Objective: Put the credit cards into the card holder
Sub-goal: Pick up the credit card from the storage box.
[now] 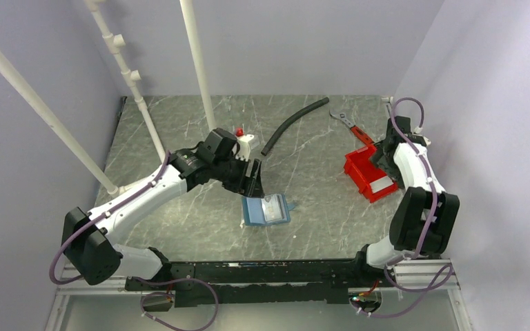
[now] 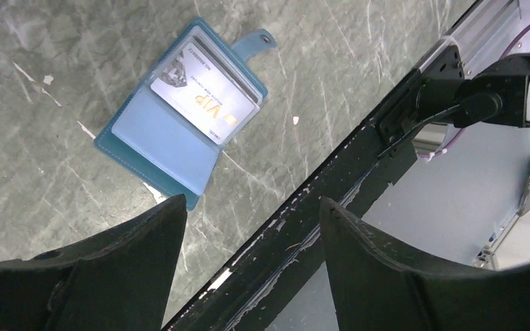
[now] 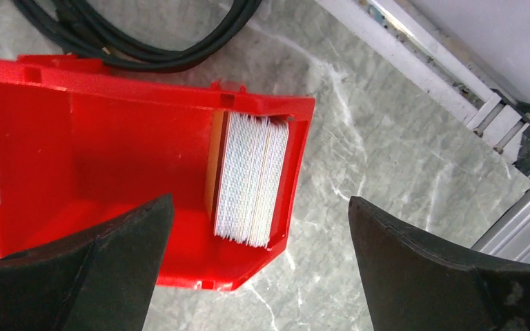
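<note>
The blue card holder (image 1: pixel 266 210) lies open on the table, and it also shows in the left wrist view (image 2: pixel 172 148). A pale card printed "VIP" (image 2: pixel 203 100) sits in its right-hand pocket. My left gripper (image 1: pixel 253 183) hangs just behind and above the holder, open and empty (image 2: pixel 252 214). A stack of credit cards (image 3: pixel 252 179) stands on edge in the corner of the red bin (image 3: pixel 110 138), showing white edges and one tan-orange card on its left side. My right gripper (image 3: pixel 259 200) is open and empty above that stack, over the bin (image 1: pixel 366 176) at the right.
A black hose (image 1: pixel 297 124) and a wrench (image 1: pixel 348 124) lie at the back. A white object with a red cap (image 1: pixel 241 138) stands behind the left arm. White pipes (image 1: pixel 197 62) rise at the back left. The black base rail (image 2: pixel 331 200) runs along the near edge.
</note>
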